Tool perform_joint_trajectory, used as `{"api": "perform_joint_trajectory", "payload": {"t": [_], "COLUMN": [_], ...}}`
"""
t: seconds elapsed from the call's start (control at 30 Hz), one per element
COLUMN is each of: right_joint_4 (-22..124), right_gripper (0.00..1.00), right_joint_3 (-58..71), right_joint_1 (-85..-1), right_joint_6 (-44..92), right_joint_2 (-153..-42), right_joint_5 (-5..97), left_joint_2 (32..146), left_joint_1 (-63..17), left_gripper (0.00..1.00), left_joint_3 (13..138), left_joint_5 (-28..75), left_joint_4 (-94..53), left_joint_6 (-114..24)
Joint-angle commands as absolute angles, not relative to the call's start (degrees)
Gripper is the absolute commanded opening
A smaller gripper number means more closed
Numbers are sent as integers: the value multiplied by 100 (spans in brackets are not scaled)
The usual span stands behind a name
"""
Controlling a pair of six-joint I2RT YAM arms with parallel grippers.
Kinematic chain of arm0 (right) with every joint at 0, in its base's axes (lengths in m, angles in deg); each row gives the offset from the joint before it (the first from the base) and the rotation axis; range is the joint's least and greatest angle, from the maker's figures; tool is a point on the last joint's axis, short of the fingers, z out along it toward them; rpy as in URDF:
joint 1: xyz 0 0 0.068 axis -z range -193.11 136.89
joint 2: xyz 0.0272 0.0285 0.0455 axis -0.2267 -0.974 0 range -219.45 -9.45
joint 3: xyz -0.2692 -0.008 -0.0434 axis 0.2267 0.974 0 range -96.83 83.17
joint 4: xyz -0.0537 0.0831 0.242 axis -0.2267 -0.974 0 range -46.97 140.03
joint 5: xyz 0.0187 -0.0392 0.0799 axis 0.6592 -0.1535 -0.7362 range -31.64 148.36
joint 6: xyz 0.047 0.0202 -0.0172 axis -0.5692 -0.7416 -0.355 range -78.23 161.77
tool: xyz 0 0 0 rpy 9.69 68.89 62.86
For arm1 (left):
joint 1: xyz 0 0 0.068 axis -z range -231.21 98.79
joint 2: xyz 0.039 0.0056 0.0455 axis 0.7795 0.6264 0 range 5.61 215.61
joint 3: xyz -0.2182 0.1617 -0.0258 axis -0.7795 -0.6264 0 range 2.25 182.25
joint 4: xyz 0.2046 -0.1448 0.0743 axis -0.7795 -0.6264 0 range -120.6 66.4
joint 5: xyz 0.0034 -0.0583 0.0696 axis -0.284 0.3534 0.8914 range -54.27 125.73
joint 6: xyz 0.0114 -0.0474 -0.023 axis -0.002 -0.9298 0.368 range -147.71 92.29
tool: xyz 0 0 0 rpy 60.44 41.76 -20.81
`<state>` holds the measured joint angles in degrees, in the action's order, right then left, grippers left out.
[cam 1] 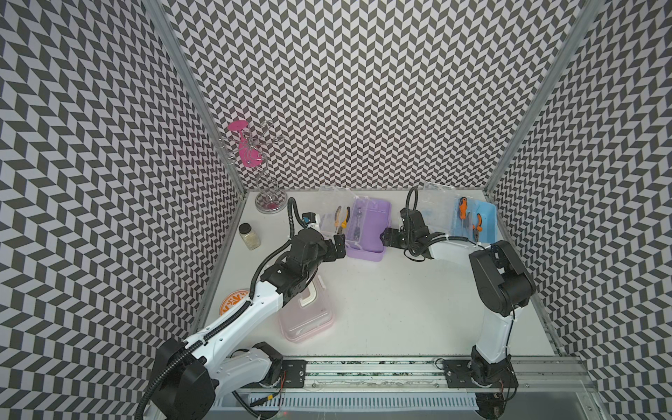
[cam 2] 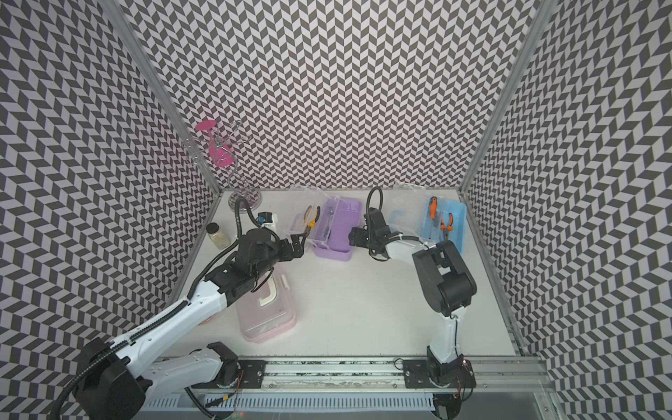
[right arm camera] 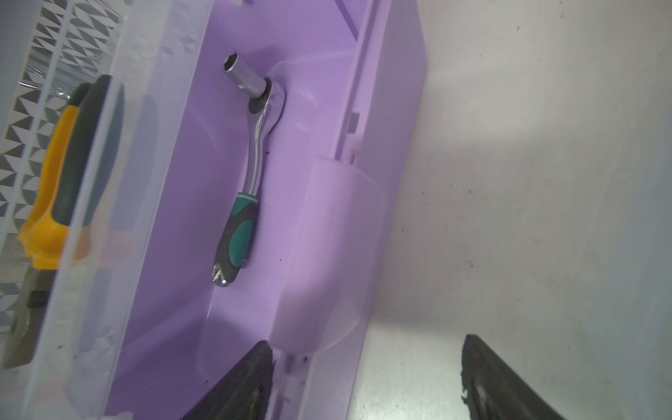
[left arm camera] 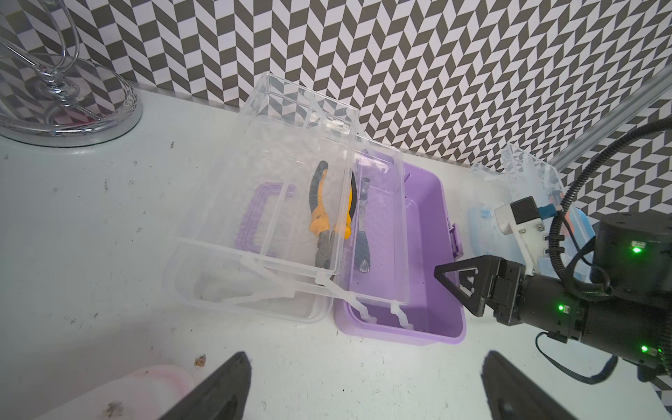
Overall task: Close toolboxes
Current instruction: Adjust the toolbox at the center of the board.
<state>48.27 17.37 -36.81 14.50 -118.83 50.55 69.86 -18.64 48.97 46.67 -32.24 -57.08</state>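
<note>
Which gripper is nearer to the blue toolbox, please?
Right. The right gripper is at the side of the purple toolbox facing the blue toolbox; the left gripper is at its opposite side.

top views: high, looking down at table (cam 1: pixel 400 309) | wrists: close, both on purple toolbox (left arm camera: pixel 400 334)

Left fingers (left arm camera: pixel 222 389) run off the view's edge — behind them the pink toolbox (cam 1: pixel 309 320) hides partly under the arm; past the right fingers (right arm camera: pixel 251 382), pliers (right arm camera: pixel 54 203) blur.
</note>
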Motion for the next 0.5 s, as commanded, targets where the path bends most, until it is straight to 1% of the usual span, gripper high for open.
{"api": "perform_joint_trajectory", "payload": {"t": [0.0,0.03,0.07,0.17,0.2,0.33,0.47], "right_joint_4": [4614,4553,4482,4308,4272,4203,4221], "right_gripper": [72,67,59,41,38,29,28], "right_joint_3": [1787,1787,1793,1871,1907,2146,2485], "right_joint_1": [-3692,-3692,-3692,-3678,-3668,-3562,-3374], "right_joint_6": [1520,1538,1557,1573,1570,1557,1556], "right_joint_2": [-11828,-11864,-11886,-11875,-11855,-11674,-11407], "right_joint_5": [4934,4985,5024,5246,5310,5536,5593], "left_joint_2": [7045,7063,7078,7131,7148,7246,7384], "left_joint_1": [-1896,-1896,-1896,-1896,-1896,-1904,-1930], "left_gripper": [99,99,99,100,99,100,99], "left_joint_3": [5101,5111,5108,5111,5118,5150,5242], "left_joint_5": [4603,4580,4562,4547,4549,4528,4506], "left_joint_4": [-3020,-3003,-2991,-2971,-2966,-2933,-2891], "left_joint_6": [-5671,-5668,-5664,-5648,-5638,-5610,-5575]}}
